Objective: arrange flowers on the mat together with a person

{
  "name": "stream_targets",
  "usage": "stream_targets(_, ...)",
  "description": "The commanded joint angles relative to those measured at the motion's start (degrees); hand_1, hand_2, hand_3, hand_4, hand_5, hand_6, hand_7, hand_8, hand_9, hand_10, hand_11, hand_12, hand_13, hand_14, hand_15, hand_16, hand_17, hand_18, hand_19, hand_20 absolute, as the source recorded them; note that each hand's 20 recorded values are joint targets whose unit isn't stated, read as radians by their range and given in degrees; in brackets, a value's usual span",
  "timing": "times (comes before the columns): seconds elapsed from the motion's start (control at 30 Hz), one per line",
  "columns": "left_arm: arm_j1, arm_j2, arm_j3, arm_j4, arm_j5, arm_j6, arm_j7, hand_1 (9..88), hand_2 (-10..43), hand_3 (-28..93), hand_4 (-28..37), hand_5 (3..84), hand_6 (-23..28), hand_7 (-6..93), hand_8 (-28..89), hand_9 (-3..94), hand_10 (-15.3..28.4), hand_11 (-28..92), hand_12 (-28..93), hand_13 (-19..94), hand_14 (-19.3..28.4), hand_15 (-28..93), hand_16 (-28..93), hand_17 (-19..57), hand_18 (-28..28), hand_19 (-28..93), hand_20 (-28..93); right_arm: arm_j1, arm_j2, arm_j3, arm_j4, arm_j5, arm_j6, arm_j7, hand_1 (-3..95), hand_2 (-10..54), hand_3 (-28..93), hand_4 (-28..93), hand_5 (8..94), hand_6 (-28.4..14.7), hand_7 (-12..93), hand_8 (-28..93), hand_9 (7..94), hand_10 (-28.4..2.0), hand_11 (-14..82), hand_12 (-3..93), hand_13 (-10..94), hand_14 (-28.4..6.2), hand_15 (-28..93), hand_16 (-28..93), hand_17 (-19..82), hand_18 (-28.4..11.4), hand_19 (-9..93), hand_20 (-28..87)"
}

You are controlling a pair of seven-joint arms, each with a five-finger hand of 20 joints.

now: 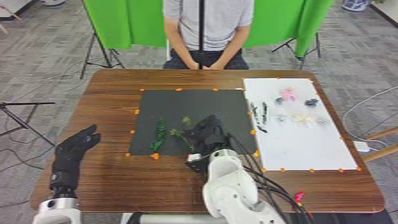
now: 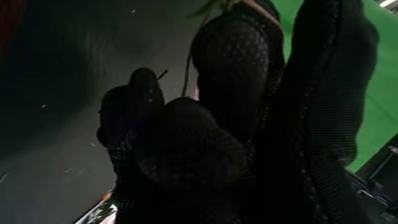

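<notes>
The left hand (image 1: 78, 145) is held above the table's left side, its fingers straight. Over the dark mat (image 1: 164, 105), the right hand (image 1: 206, 134) has its fingers curled round a thin green sprig (image 1: 180, 134), whose leafy part shows just left of the hand. A dark green leafy stem (image 1: 159, 136) lies lengthwise on the mat's left part. In the right wrist view, the right hand (image 2: 191, 150) holds the thin stem (image 2: 187, 75) between thumb and fingers, with a bit of green leaf (image 2: 207, 7) above the fingertips.
On the white sheet (image 1: 311, 145) at the right lie a pink flower (image 1: 288, 93), pale yellow flowers (image 1: 303, 118) and dark stems (image 1: 264, 114). Orange tape pieces mark the edges of mat and sheet. A small pink-red thing (image 1: 299, 195) lies near the table's front right.
</notes>
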Motion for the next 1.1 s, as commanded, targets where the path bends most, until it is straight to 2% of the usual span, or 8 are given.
stream_targets(0.03,0.3,-0.18,0.06,0.09,0.23,-0.66,-0.65,26.0,-4.8,71,-25.3,49.8,5.2,10.8,-7,48.8,14.3,18,12,41,16.5,12,-1,13.4,11.6,5,21,-0.3,0.2,-0.9,0.6,-2.9,-0.8,-1.6,79.4,-9.5,-28,40,84.5,-1.6,29,10,93.7,-8.7,39.9,17.0,94,1.5,64,16,65,-12.8,87,18)
stream_targets(0.27,0.4,-0.49,-0.22,0.03,0.4,-0.92,-0.71,26.1,-4.7,71,-25.3,49.8,5.2,10.8,-7,48.8,14.3,18,12,41,16.4,12,-1,13.3,11.6,5,21,-0.8,0.6,-0.7,0.7,-6.2,-3.2,-2.3,72.2,-9.5,-28,48,81.8,-1.0,23,6,93.7,-10.3,35.4,19.6,94,0.8,61,18,63,-13.2,85,19)
stream_targets(0.33,0.5,-0.5,-0.26,0.01,0.41,-0.93,-0.71,26.1,-4.8,71,-25.2,49.8,5.1,10.8,-7,48.8,14.3,18,12,41,16.4,12,-1,13.3,11.6,5,21,-1.0,0.7,-0.7,0.5,-5.6,-3.5,-2.3,46.4,-9.5,46,-6,80.7,-0.5,20,2,93.7,-10.6,33.2,20.4,94,0.6,60,19,63,-13.4,82,24)
stream_targets(0.4,0.4,-0.56,-0.25,0.07,0.43,-0.99,-0.71,26.1,-4.8,71,-25.2,49.8,5.2,10.8,-7,48.8,14.3,18,12,41,16.5,12,-1,13.3,11.6,5,21,-1.1,0.7,-0.6,0.7,-5.7,-3.1,-2.6,39.2,-9.5,64,-19,79.7,0.1,18,-3,93.7,-10.8,30.9,20.6,94,0.4,58,19,63,-13.4,82,23)
stream_targets(0.67,0.1,-0.68,-0.45,0.15,0.59,-1.39,-0.84,26.1,-4.7,71,-25.2,49.9,5.3,10.7,-7,48.8,14.3,18,12,41,16.5,12,-1,13.3,11.6,5,21,-1.1,1.5,1.1,-1.4,-8.1,0.0,-4.2,37.6,-9.5,66,-19,78.4,0.2,19,-9,93.7,-11.1,29.6,21.3,94,-0.4,56,20,62,-14.2,81,23)
stream_targets(0.87,-0.3,-0.46,-0.35,0.41,0.23,-1.45,-0.62,26.2,-4.7,71,-25.1,49.9,5.2,10.8,-6,48.8,14.3,18,12,41,16.6,12,-1,13.3,11.6,5,21,0.7,8.1,4.2,-7.9,-5.3,9.6,-5.3,37.4,-9.5,66,-19,78.4,0.2,19,-9,93.7,-11.1,30.1,21.4,94,-0.3,56,20,61,-14.3,81,23)
stream_targets(0.93,-0.4,-0.78,-0.41,0.5,0.18,-1.54,-0.45,26.2,-4.7,71,-25.1,49.9,5.2,10.8,-6,48.8,14.3,18,12,41,16.6,12,-1,13.3,11.6,5,21,0.6,11.6,6.6,-11.3,3.3,12.5,-8.2,37.4,-9.5,66,-19,78.5,0.2,19,-9,93.7,-11.1,30.2,21.4,94,-0.5,56,20,61,-14.4,81,23)
stream_targets(1.1,-1.2,-0.76,-0.59,0.38,0.87,-2.66,-0.15,26.2,-4.7,71,-25.1,49.9,5.3,10.8,-6,48.8,14.3,18,12,41,16.5,12,-1,13.3,11.6,5,21,-5.9,20.1,18.5,-16.2,28.3,14.0,-30.0,36.7,-9.5,65,-17,75.8,0.3,20,-9,88.2,-12.1,28.1,21.1,93,-3.3,42,30,52,-16.0,74,28)
